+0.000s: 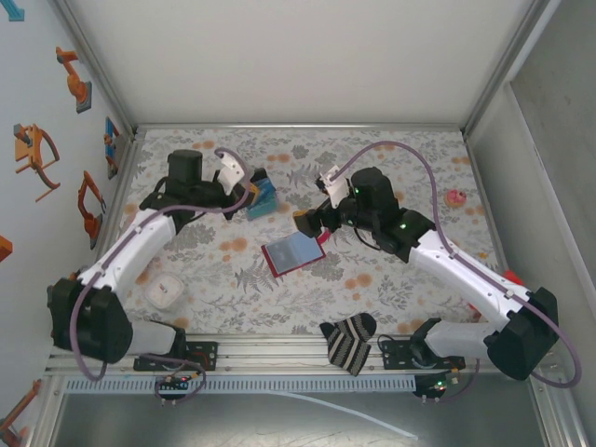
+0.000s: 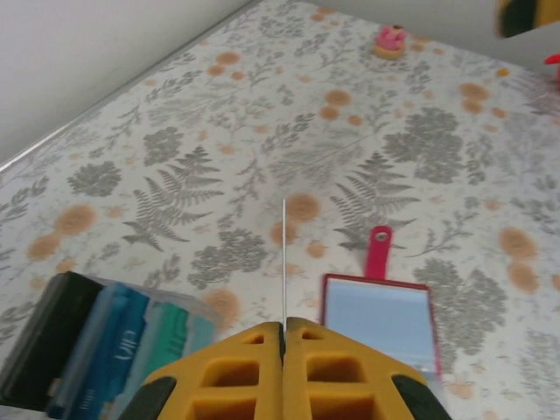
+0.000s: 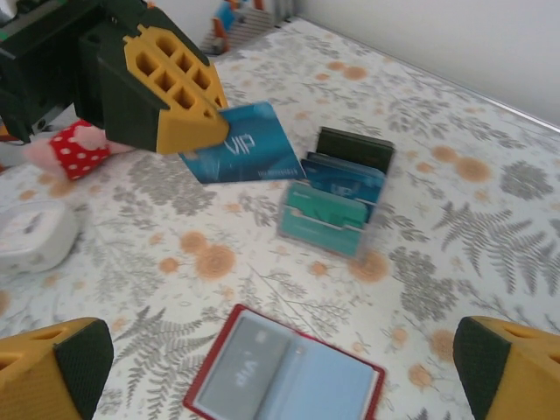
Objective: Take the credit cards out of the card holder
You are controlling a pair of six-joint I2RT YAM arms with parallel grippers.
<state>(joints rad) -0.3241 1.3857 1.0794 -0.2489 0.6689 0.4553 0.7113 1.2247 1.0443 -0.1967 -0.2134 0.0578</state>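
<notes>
Left gripper [image 3: 208,122]: pinching glossy blue VIP card [image 3: 249,147], seemingly to stack it.
Right gripper [image 3: 280,366]: spread wide over open red wallet [image 1: 291,253].

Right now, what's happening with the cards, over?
Left end effector shut on blue VIP card. Right end effector open above card holder, lying open. Nothing between them.

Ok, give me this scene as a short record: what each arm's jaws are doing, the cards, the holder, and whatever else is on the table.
left gripper: jaws shut on a blue card, held by one edge
right gripper: jaws wide open, holding nothing, over the holder
holder: lying open on the table, red tab out
cards: several standing upright in a row past the holder
other items: striped sock, white case, pink toy
</notes>
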